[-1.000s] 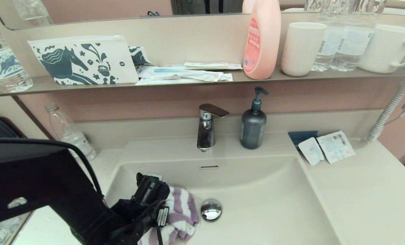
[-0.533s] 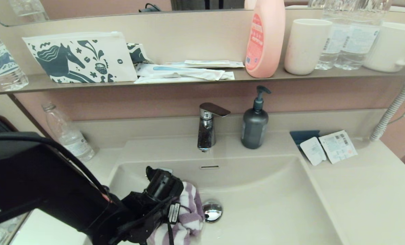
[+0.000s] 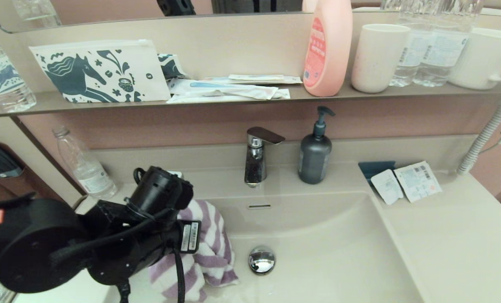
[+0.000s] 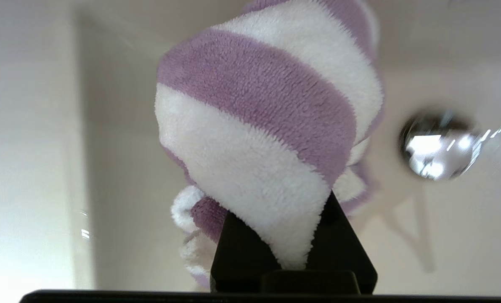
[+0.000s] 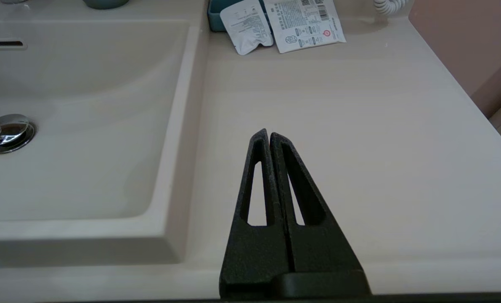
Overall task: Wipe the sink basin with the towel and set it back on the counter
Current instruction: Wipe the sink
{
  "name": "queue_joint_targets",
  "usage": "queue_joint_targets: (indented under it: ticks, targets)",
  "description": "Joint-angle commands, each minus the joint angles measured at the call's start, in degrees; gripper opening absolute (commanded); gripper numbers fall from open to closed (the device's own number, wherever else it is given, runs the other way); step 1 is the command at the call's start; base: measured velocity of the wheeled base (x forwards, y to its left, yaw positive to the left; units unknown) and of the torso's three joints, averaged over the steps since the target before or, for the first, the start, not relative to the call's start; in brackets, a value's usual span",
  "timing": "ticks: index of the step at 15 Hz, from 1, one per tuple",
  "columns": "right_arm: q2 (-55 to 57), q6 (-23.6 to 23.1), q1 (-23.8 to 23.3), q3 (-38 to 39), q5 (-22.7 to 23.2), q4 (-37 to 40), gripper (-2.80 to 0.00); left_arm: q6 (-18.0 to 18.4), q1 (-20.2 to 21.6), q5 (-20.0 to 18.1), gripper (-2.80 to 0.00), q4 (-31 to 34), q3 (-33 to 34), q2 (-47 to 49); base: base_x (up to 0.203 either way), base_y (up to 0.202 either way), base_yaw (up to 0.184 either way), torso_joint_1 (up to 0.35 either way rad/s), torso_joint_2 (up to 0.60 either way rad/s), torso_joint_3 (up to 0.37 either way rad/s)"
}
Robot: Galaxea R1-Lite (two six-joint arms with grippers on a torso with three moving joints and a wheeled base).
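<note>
While left fingers (image 4: 271,248) pinch towel (image 4: 258,139) | hanging over sink basin (image 3: 317,235)

Fluffy cloth over smooth, glossy basin

The towel (image 4: 258,126) is plush terry; the sink basin (image 3: 326,235) looks glazed, perhaps ceramic; beside the towel, the drain plug (image 3: 261,259) is mirror-bright chrome.

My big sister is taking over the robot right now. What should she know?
Left gripper: shut on the towel, which hangs from it over the left part of the sink basin, beside the chrome drain plug.
Right gripper: shut, holding nothing, parked over the counter right of the basin.
Done: the towel is picked up and in the basin. How much has been wiped cannot be told.
Left: finish any wiping, then lay the towel on the counter and let go.
</note>
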Motion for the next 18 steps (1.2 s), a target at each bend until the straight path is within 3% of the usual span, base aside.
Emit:
queue_joint_targets:
  ticks: [1, 2, 7, 10, 11, 13, 15, 18]
  targets:
    - [0.05, -0.03, 0.01, 0.00, 0.03, 0.00, -2.80, -0.28, 2.20, 0.15, -2.80, -1.24, -2.72, -3.99, 0.000, 0.000, 0.000, 0.000, 0.00, 0.000]
    - [0.05, -0.03, 0.01, 0.00, 0.03, 0.02, -2.80, -0.29, 2.73, 0.12, -2.80, -3.81, -2.82, -3.36, 0.000, 0.000, 0.000, 0.000, 0.00, 0.000]
    - [0.05, -0.03, 0.01, 0.00, 0.03, 0.00, -2.80, 0.90, 6.95, -0.29, -2.80, -29.74, 1.29, 4.27, 0.000, 0.000, 0.000, 0.000, 0.00, 0.000]
    - [0.05, -0.03, 0.01, 0.00, 0.03, 0.02, -2.80, 4.55, 7.15, -0.53, -2.80, -46.34, 4.71, 10.58, 0.000, 0.000, 0.000, 0.000, 0.00, 0.000]
    - [0.05, -0.03, 0.01, 0.00, 0.03, 0.02, -2.80, 6.86, 7.50, -1.69, -2.80, -53.49, 7.09, 12.83, 0.000, 0.000, 0.000, 0.000, 0.00, 0.000]
    - [0.05, -0.03, 0.01, 0.00, 0.03, -0.05, -2.80, 11.06, 8.40, -7.45, -2.80, -69.66, 12.52, 16.90, 0.000, 0.000, 0.000, 0.000, 0.00, 0.000]
    - [0.05, -0.03, 0.01, 0.00, 0.03, 0.02, -2.80, 14.35, 9.03, -11.15, -2.80, -81.17, 16.17, 22.31, 0.000, 0.000, 0.000, 0.000, 0.00, 0.000]
    - [0.05, -0.03, 0.01, 0.00, 0.03, -0.03, -2.80, 16.77, 11.89, -15.88, -2.80, -84.52, 18.49, 23.52, 0.000, 0.000, 0.000, 0.000, 0.00, 0.000]
